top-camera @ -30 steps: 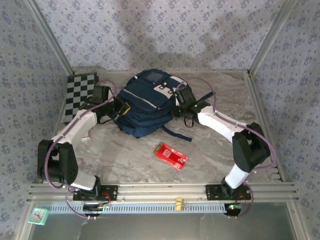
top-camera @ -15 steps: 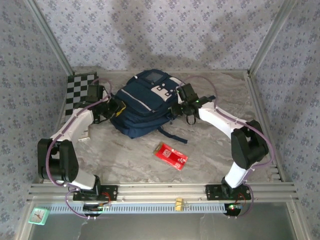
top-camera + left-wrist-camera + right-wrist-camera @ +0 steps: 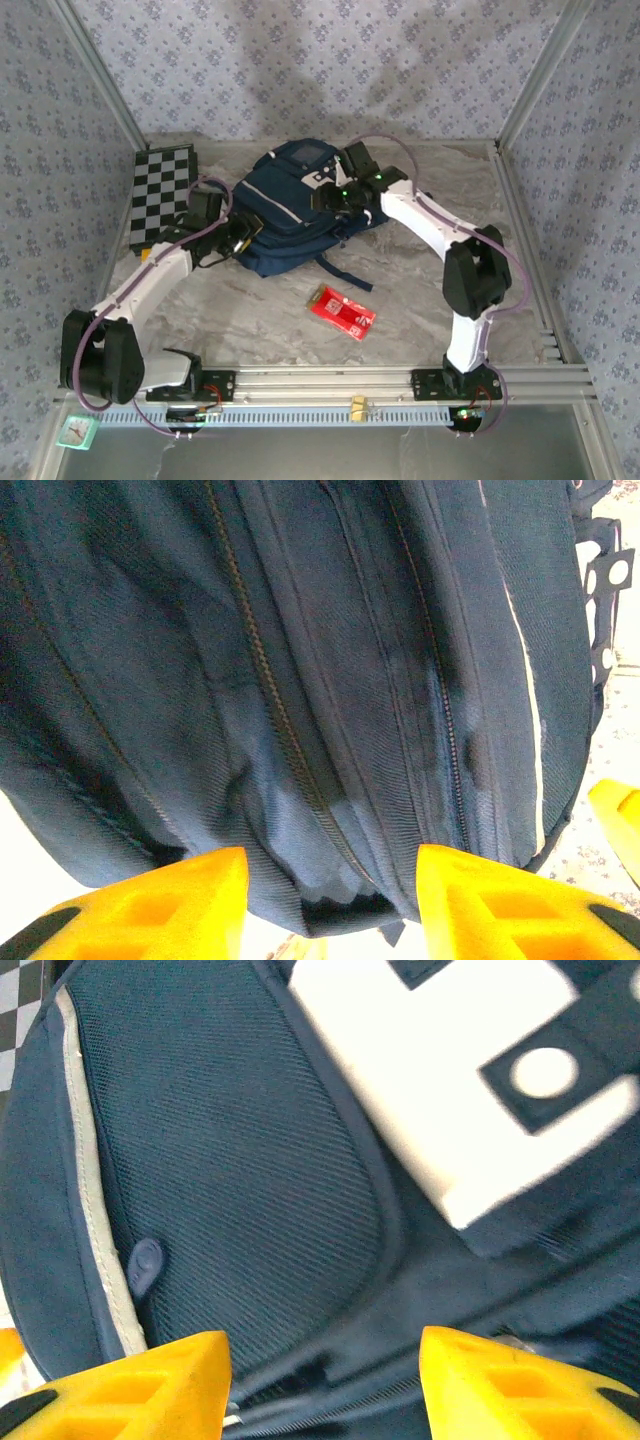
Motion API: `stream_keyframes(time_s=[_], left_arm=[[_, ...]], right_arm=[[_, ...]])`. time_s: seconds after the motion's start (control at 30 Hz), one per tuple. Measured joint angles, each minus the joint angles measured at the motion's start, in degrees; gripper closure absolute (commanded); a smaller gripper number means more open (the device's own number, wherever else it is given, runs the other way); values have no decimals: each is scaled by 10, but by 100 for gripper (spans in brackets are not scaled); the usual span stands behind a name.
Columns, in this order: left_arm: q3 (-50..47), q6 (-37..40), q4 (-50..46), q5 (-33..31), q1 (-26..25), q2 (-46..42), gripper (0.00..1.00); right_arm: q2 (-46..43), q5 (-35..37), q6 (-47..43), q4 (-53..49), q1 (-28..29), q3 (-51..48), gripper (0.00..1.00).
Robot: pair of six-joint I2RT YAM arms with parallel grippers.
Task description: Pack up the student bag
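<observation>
The student bag [image 3: 290, 205], navy with white stripe trim and a white buckle patch [image 3: 322, 180], lies at the back middle of the table. My left gripper [image 3: 243, 232] is at the bag's left side, jaws open. In the left wrist view its yellow fingertips [image 3: 160, 905] flank the bag's zippered edge [image 3: 330, 780], the left gripper [image 3: 330, 905] not closed on it. My right gripper [image 3: 330, 195] hovers over the bag's top right, open. In the right wrist view the right gripper [image 3: 325, 1385] sits above a mesh pocket [image 3: 230, 1160] and the white patch [image 3: 450, 1080].
A flat red packet [image 3: 342, 309] lies on the marble table in front of the bag. A checkerboard mat [image 3: 160, 190] is at the back left. Metal frame posts and patterned walls close in both sides and the back. A dark strap [image 3: 345, 275] trails from the bag.
Both grippers went from shut to open. The right gripper moved left, up over the bag's top. The left gripper shifted slightly nearer along the bag's left side.
</observation>
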Motion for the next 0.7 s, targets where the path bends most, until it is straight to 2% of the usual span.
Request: stream_keyframes(time_s=[0.23, 0.3, 0.47, 0.5, 0.6, 0.7], left_arm=[[-2, -43, 42, -40, -42, 10, 52], [0, -45, 45, -52, -48, 19, 52], [18, -44, 51, -65, -54, 51, 52], [23, -43, 51, -66, -54, 56, 52], [34, -37, 59, -69, -55, 76, 52], [41, -29, 68, -70, -55, 96, 52]], right_arm=[[80, -11, 6, -45, -1, 83, 50], [87, -11, 5, -51, -2, 89, 58], [99, -13, -3, -63, -9, 104, 90], [100, -14, -2, -63, -11, 104, 93], [100, -15, 0, -55, -14, 104, 100], [98, -18, 2, -33, -22, 92, 100]])
